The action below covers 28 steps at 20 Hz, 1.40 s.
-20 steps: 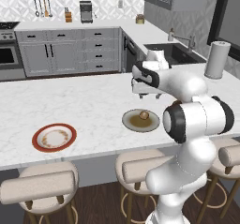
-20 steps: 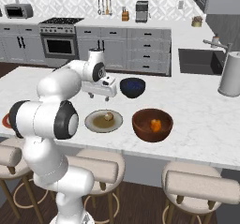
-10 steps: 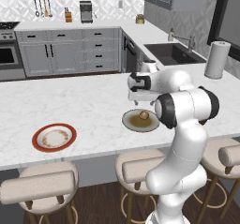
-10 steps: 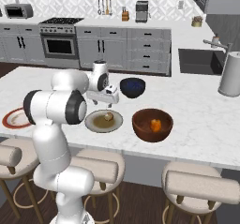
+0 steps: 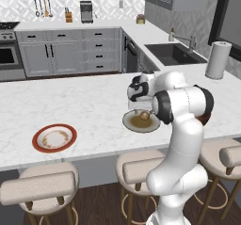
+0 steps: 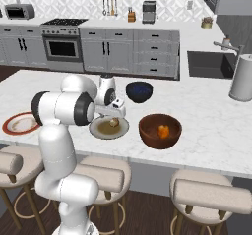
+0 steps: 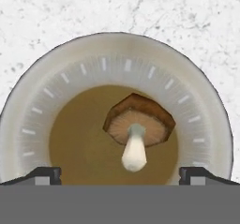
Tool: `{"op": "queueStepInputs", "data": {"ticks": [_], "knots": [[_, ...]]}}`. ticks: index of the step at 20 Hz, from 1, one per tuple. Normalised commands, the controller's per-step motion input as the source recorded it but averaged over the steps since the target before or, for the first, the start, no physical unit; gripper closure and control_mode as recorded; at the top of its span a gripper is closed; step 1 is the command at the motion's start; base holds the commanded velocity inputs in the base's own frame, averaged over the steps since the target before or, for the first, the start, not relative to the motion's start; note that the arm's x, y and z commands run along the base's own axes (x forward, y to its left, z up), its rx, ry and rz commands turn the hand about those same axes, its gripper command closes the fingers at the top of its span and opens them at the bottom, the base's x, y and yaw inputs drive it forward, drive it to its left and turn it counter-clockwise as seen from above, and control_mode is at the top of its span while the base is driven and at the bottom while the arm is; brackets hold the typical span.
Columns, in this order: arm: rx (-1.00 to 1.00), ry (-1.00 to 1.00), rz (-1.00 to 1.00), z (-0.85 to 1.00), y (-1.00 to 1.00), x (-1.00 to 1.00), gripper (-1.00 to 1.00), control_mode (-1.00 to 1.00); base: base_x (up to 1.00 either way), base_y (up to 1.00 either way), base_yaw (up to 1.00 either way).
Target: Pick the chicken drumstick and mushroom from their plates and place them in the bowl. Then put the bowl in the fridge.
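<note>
Setting: a rendered kitchen; a white marble counter (image 6: 206, 111) with stools along its near edge
Mushroom: the mushroom (image 7: 138, 124) lies on its side on the brown centre of the grey-olive plate (image 7: 37, 101), cap away from the camera, pale stem pointing toward the gripper
Gripper: the gripper (image 7: 120, 174) hovers straight above the plate, jaws spread wide, one tip to each side of the mushroom, nothing held
Drumstick: an orange piece that looks like the chicken drumstick (image 6: 164, 131) sits in the reddish-brown bowl (image 6: 147, 131), just beside the plate
Other items: a red-rimmed plate (image 5: 42, 146) well apart along the counter; a dark navy bowl (image 6: 139, 90) behind
Risk: the mushroom is small and rounded; closing on the thin stem or off-centre could let it roll or squirt out across the plate
Hard to see: the arm covers part of the edge of the grey-olive plate from the left base camera; the gap between fingertips and mushroom cannot be judged
</note>
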Motion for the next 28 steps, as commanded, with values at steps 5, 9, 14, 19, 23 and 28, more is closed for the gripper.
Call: {"op": "queueStepInputs", "data": {"ticks": [5,9,14,19,23,28], "knots": [[0.00,-0.01,-0.02,-0.24,-0.07,0.00,-1.00,-1.00,0.00,0.00,0.00],[0.00,-0.06,-0.02,0.00,-0.01,0.00,-1.00,-1.00,0.00,0.00,0.00],[0.00,-0.05,-0.03,0.00,-0.03,0.03,-1.00,-1.00,0.00,0.00,0.00],[0.00,0.00,-0.03,0.00,-0.09,0.04,-1.00,-1.00,0.00,0.00,0.00],[0.00,0.00,-0.05,0.00,-0.06,0.16,-1.00,-1.00,0.00,0.00,0.00],[0.00,0.00,-0.04,-0.03,0.00,0.10,-1.00,-1.00,0.00,0.00,0.00]]}}
